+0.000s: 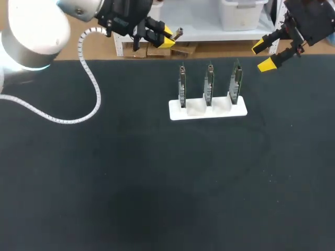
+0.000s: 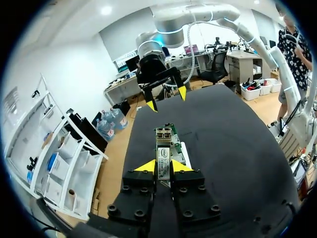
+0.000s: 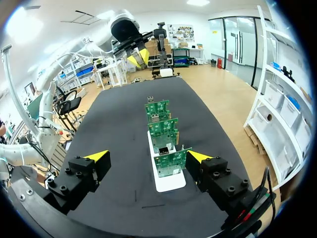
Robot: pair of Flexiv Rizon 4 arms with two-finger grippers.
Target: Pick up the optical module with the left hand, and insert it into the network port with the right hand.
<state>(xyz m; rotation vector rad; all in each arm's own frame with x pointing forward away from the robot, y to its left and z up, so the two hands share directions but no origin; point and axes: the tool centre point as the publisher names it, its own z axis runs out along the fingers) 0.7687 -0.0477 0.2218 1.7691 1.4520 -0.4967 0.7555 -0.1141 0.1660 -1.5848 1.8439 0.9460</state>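
Optical module: in left tool, far left of tabletop (image 1: 157, 183); right tool free, far right.
Left tool (image 1: 166, 39) clamped on optical module (image 1: 177, 34), long axis pointing right towards right tool (image 1: 264, 55), whose fingers stand apart, well clear. Three boards upright in white holder (image 1: 208, 111) lie between the two tools, slightly nearer. Which board carries the network port cannot be told.

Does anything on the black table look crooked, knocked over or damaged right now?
Nothing stands out. The three green circuit boards stand upright in the white slotted holder, and the silver optical module sits straight in the left gripper.
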